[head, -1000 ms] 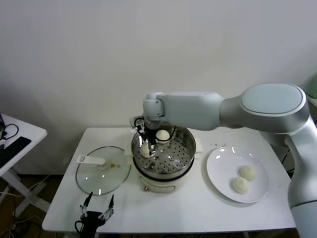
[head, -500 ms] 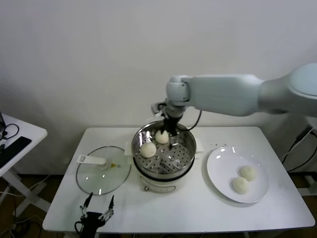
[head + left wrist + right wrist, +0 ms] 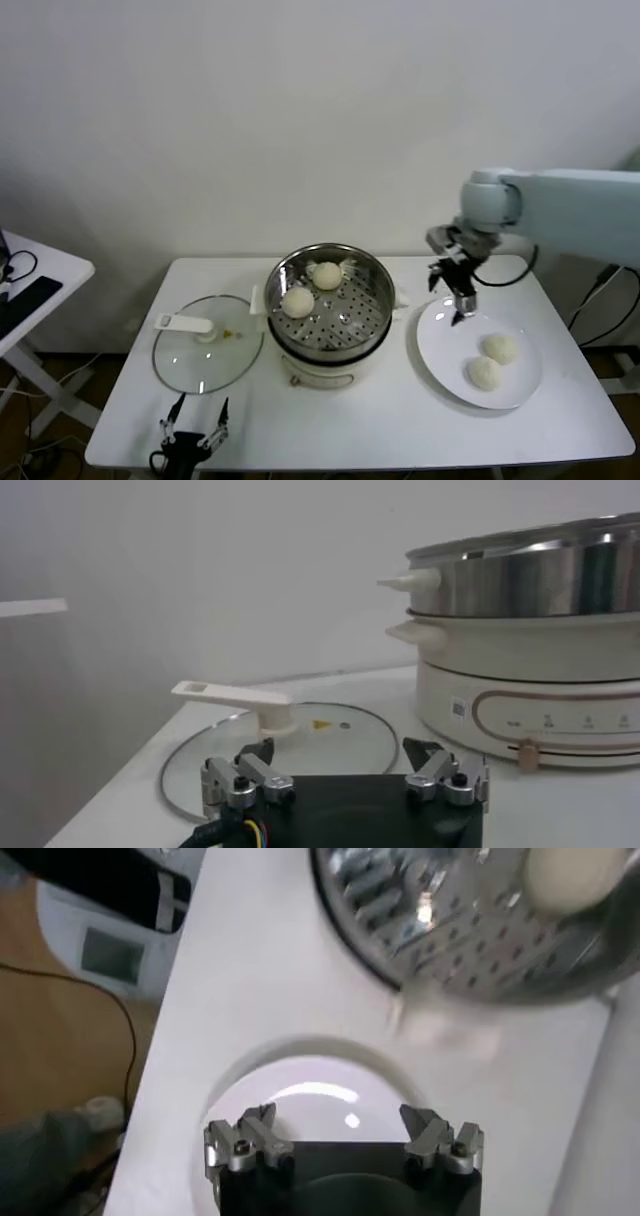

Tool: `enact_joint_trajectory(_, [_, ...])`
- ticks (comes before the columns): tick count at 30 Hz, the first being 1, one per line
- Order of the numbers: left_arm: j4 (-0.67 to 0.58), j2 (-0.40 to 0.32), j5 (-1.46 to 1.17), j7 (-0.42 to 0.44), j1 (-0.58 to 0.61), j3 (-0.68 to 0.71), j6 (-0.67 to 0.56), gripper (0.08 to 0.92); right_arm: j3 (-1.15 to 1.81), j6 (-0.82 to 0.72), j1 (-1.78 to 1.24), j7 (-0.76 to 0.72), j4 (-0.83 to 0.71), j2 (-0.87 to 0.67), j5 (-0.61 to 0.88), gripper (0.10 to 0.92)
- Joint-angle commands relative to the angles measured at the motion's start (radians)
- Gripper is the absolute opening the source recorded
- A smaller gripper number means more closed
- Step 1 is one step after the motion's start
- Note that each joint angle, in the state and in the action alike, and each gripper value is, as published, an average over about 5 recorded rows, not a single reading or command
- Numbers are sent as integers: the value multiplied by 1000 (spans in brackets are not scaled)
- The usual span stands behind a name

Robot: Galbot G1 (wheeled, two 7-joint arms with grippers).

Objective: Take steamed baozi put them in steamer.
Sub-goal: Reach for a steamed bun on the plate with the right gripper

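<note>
While two steamed baozi [image 3: 312,289] are sitting in the steamer [image 3: 372,285], the right gripper [image 3: 459,291] is hovering wide open and empty above the plate's [image 3: 440,345] far-left edge. Two more buns [image 3: 492,360] are waiting on the plate's right half; closing off-centre could be squashing one or nudging it away. The left gripper [image 3: 192,432] is idling open at the near-left table [image 3: 400,440] edge.

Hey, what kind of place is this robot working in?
Probably a lab or test room set up as a mock kitchen: a plain white folding table against a bare wall, holding only an electric steamer, its glass lid and a plate of buns.
</note>
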Motion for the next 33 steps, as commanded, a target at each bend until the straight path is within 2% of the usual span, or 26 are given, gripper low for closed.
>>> enact_joint_trajectory(1, [0, -2, 3, -1, 5, -3, 0, 823, 134, 0, -276, 33, 10, -247, -277, 823])
enact_joint_trajectory(9, [3, -4, 12, -2, 13, -10, 0, 823, 322, -13, -479, 53, -78, -242, -335, 823])
enact_joint_trajectory(33, [13, -1, 36, -2, 15, -6, -5, 823, 580, -50, -742, 102, -116, -244, -379, 823])
